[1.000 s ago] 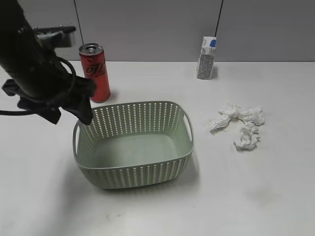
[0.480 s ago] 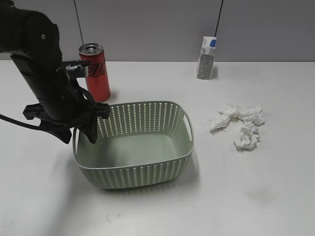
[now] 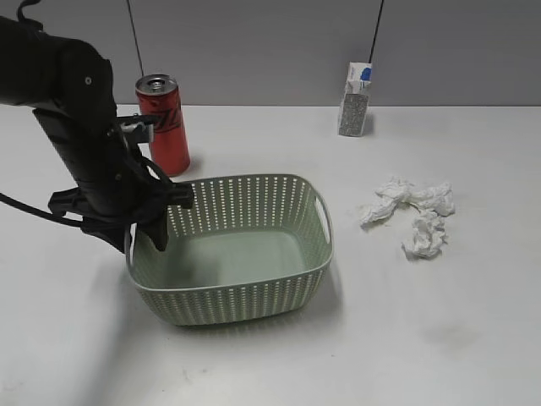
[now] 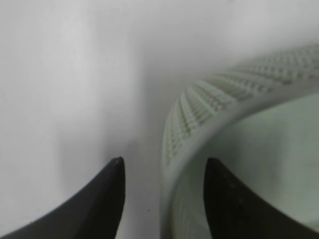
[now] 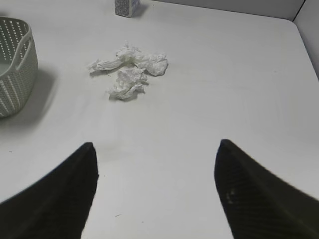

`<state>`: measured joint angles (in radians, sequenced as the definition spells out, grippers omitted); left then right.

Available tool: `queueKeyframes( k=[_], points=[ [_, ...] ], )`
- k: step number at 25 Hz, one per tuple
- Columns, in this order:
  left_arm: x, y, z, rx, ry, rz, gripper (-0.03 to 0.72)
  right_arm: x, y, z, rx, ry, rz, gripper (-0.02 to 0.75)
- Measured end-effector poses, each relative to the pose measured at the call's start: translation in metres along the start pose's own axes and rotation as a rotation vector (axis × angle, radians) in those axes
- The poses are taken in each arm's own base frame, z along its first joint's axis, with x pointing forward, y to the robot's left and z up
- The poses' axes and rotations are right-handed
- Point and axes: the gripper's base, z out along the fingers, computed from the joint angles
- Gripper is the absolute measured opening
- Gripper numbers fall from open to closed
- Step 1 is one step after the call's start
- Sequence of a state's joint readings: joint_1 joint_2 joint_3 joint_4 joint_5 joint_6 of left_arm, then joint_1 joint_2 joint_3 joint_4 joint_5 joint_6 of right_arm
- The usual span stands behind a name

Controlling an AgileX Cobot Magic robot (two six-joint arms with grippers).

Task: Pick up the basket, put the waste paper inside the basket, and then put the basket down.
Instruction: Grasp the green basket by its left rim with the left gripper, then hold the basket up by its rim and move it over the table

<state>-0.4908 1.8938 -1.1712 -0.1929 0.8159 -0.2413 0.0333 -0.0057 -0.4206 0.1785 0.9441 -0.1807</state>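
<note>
The step in hand is the first one, picking up the basket (image 3: 232, 249); it sits on the white bench (image 3: 439, 338) at centre-left of the exterior frame, flat on its base by the look of it, and empty inside. The left claw (image 3: 139, 237) hangs at the basket's left end, in the middle-left of that frame; the left wrist view shows its two dark fingers (image 4: 107, 199) parted moderately, one outside the wall and one inside, straddling the perforated rim (image 4: 174, 144) without pressing on it, so the claw holds nothing yet.

The waste paper (image 3: 410, 211), a cluster of crumpled white wads, lies on the bench at the right of the exterior frame, well apart from the basket; a red can (image 3: 165, 123) stands just behind the left arm in the upper left, and a white-and-blue carton (image 3: 355, 100) stands at the upper centre-right.

The right claw (image 5: 157, 194) is spread wide and empty at the bottom of its own view, well short of the wads in the upper left of that frame.

The next move, as I judge it, calls for the left claw to close on the wall and then lift, keeping the basket level; the grip is off to one end, so the far end may sag; the right claw then needs to reach the paper.
</note>
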Motion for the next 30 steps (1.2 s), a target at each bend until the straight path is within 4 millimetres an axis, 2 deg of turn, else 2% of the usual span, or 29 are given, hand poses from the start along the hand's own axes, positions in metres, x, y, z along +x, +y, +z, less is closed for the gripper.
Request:
queueKeyframes(
  k=[13,18,21,28,30],
  points=[
    [0.002,0.001,0.005,-0.013,0.039,-0.011,0.16,0.0,0.0,0.0,0.0,0.0,0.001,0.552],
    [0.002,0.002,0.005,-0.017,0.033,-0.011,0.001,0.0,0.0,0.0,0.0,0.0,0.001,0.552],
    [0.002,0.003,-0.001,-0.036,0.018,0.015,0.0,0.0,0.0,0.0,0.0,0.0,0.001,0.552],
    [0.003,0.005,-0.041,-0.076,-0.11,0.099,0.0,0.0,0.0,0.0,0.0,-0.001,0.002,0.552],
    [0.003,0.005,-0.047,-0.078,-0.13,0.107,0.0,-0.002,-0.001,0.003,0.0,0.015,0.006,0.552]
  ],
)
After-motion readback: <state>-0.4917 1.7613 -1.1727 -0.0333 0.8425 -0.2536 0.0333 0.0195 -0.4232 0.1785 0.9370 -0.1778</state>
